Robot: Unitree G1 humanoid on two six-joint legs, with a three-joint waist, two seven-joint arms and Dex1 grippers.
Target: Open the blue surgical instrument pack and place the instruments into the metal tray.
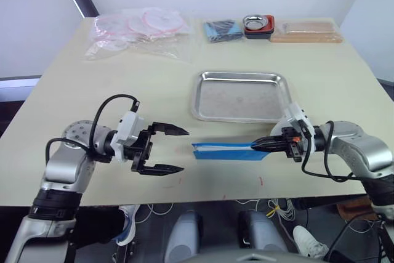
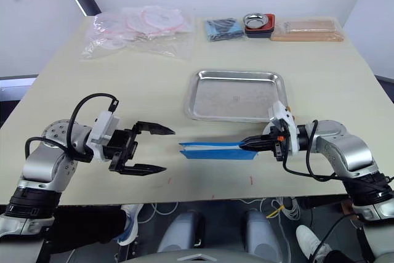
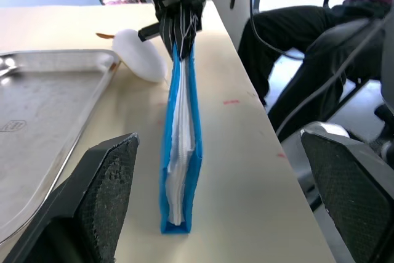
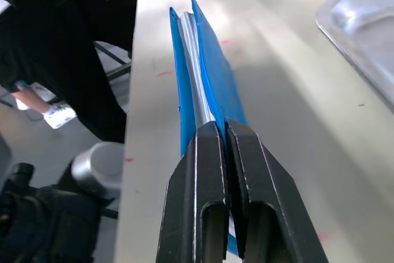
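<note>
1. Head views: the blue surgical instrument pack (image 1: 225,151) was held up above the near part of the table, just in front of the metal tray (image 1: 241,96), which held nothing. My right gripper (image 1: 259,145) was clamped on the pack's right end; my left gripper (image 1: 175,149) hung spread wide, just off the free end, not touching.
2. Left wrist view: the pack (image 3: 179,152) was held on edge, pale lining showing between the blue layers. I judged the best move was to catch one outer flap only, not the whole stack.
3. Right wrist view: my fingers (image 4: 200,195) pinched the blue layers together. I'd hold firm and peel slowly so the instruments don't spill off the edge.
</note>
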